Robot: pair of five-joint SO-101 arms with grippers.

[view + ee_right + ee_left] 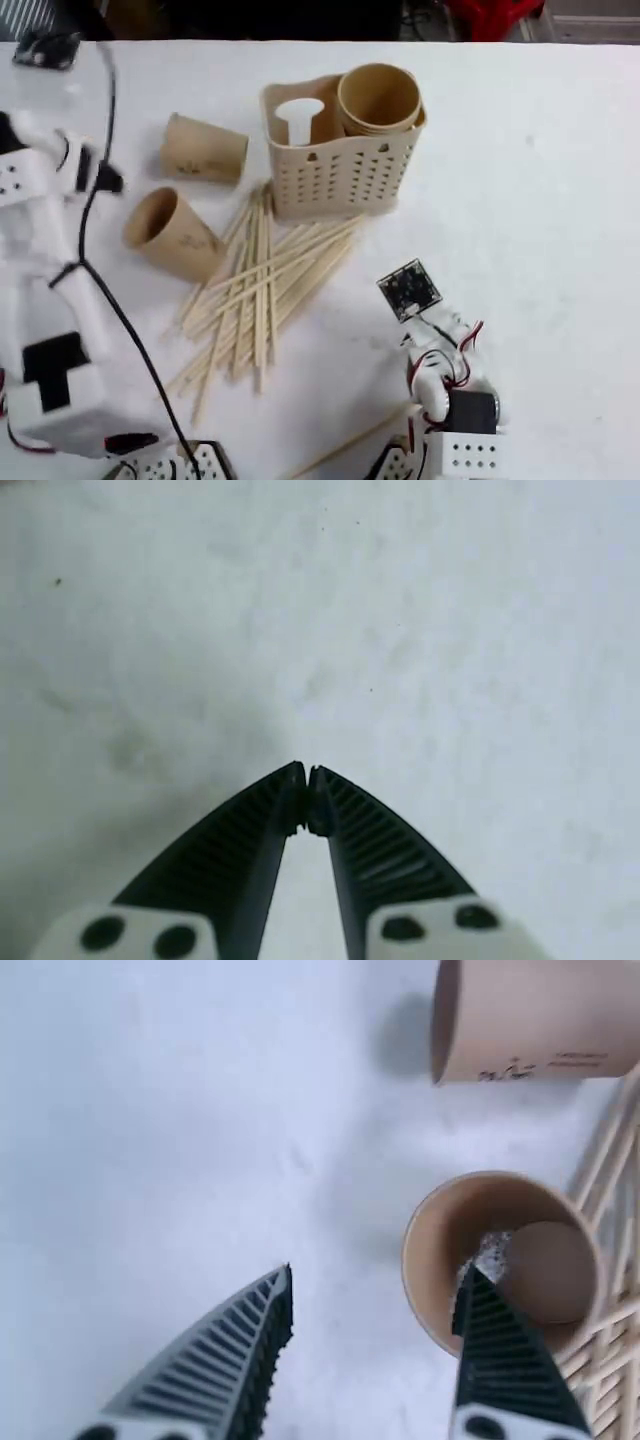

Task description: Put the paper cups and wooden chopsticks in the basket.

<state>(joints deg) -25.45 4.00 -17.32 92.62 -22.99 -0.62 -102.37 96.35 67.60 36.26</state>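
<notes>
Two paper cups lie on their sides left of the beige perforated basket: one farther back, one nearer with its mouth facing the left arm. Another stacked cup stands inside the basket. Wooden chopsticks lie fanned out in front of the basket. My left gripper is open, one finger in front of the near cup's mouth, the other over bare table. The far cup lies beyond. My right gripper is shut with nothing in it, over bare white table.
The right arm sits at the front edge, right of the chopstick pile. A single chopstick lies beside its base. A black cable runs along the left arm. White table stretches right of the basket.
</notes>
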